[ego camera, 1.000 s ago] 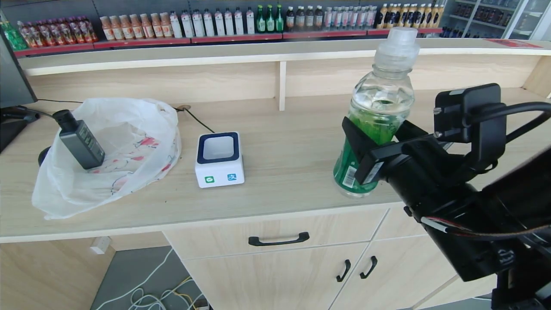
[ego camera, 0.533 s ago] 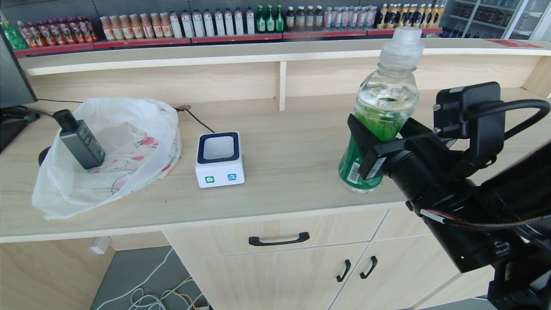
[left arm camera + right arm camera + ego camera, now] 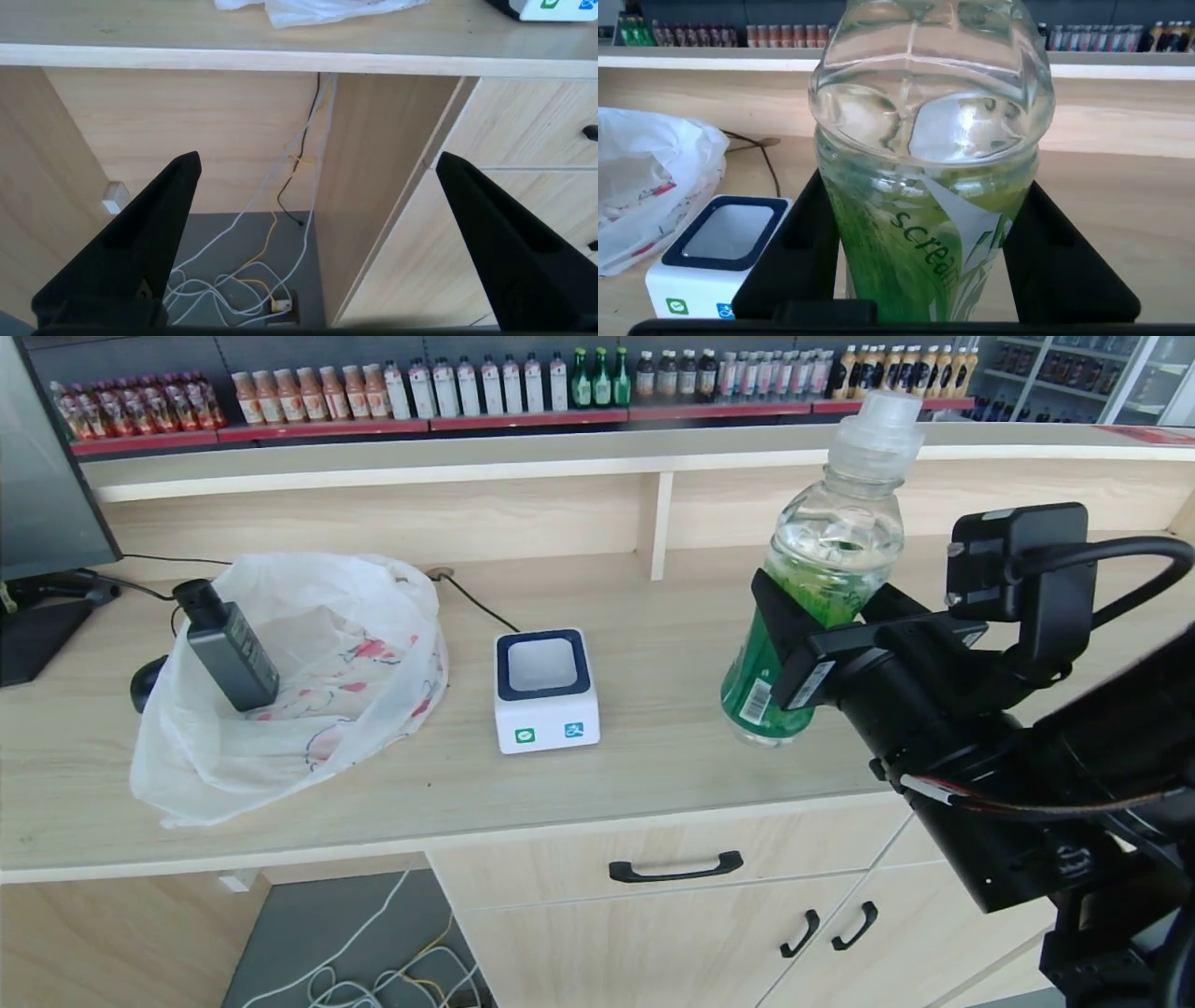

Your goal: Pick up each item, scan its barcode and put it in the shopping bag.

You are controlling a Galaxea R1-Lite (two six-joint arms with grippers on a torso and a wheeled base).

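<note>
Wooden counter (image 3: 644,653); green bottle (image 3: 834,537) in right gripper (image 3: 826,621)

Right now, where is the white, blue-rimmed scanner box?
Head view: the scanner box sits mid-counter, between the white plastic bag on its left and the green-labelled bottle.

1. Light wood counter (image 3: 653,709) across the foreground; raised ledge (image 3: 560,453) along the far edge, above a back panel with one upright divider (image 3: 661,523).
2. Under the counter: drawer (image 3: 560,859) with a black handle (image 3: 676,871); two doors (image 3: 653,943) beneath, each with a black handle.
3. Left of the drawer: open bay (image 3: 187,140) with wood walls, grey floor (image 3: 280,933), loose white and yellow cables (image 3: 373,980), white socket (image 3: 114,197) on the wall.
4. Far wall: dark panels, red-edged shelf (image 3: 523,423), bottles (image 3: 523,383) in a row.
5. Far right: pale-framed shelving (image 3: 1064,373).
6. Left edge: dark monitor (image 3: 47,485) on the counter.
7. Bright, even light; soft shadows.
</note>
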